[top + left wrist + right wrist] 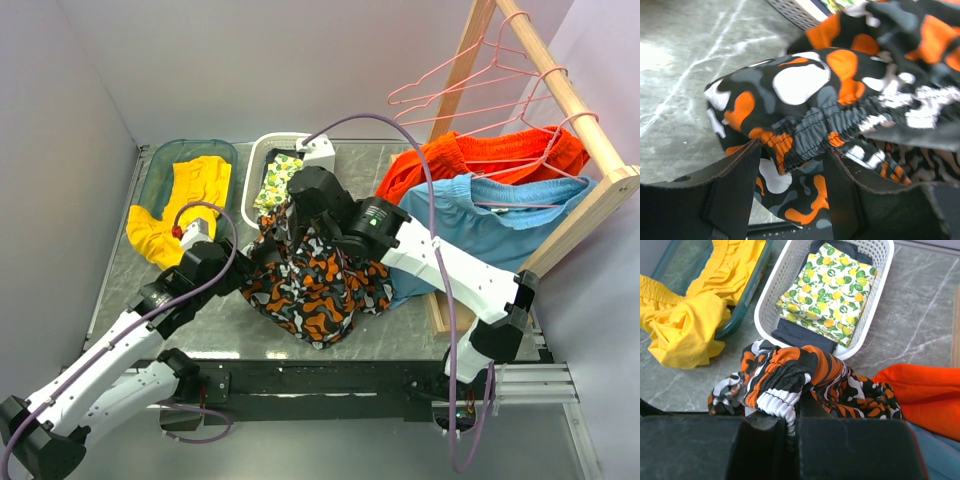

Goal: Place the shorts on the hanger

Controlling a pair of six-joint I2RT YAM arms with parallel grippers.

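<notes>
The shorts (318, 288), black with orange, white and grey blotches, lie bunched in the middle of the table. My right gripper (292, 228) is shut on their elastic waistband (782, 390) and holds that part lifted; its jaws (792, 427) are pressed together with the band between them. My left gripper (256, 266) is open at the shorts' left edge, its fingers (735, 185) on either side of a fold of the waistband (810, 132) without pinching it. An empty pink wire hanger (462, 72) hangs on the wooden rack (590, 115) at the back right.
Plain orange shorts (470, 155) and light-blue shorts (505, 225) hang on pink hangers from the rack. A teal bin (155, 165) holds a yellow garment (185, 205). A white basket (262, 150) holds a lemon-print cloth (832, 287).
</notes>
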